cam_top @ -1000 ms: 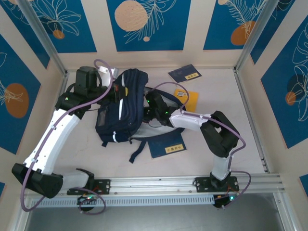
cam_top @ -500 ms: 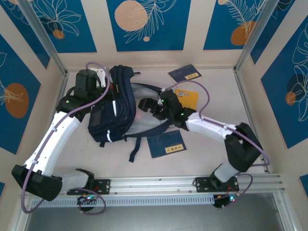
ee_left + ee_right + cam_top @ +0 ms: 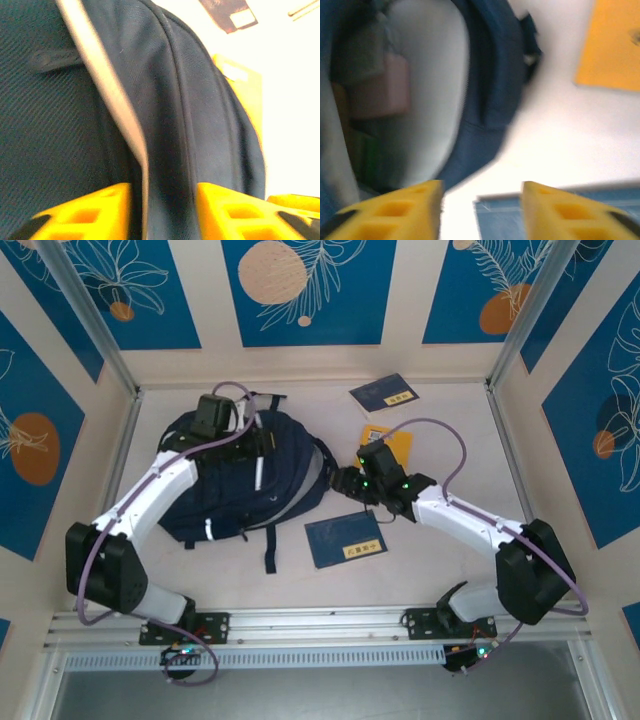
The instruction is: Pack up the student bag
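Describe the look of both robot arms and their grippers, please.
Both the left arm and right arm have white shells, black joints and a lilac cable along them. The left gripper and right gripper have yellow fingers with recessed pockets.

student bag (image 3: 235, 485) blocking left-centre, navy book (image 3: 345, 538) and yellow book (image 3: 402, 445) beside it, open table (image 3: 495, 430) at right

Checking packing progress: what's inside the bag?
Through the open mouth of the bag, the right wrist view shows a pinkish block and a green item against pale lining, too blurred to identify. Navy fabric hides the rest of the inside.
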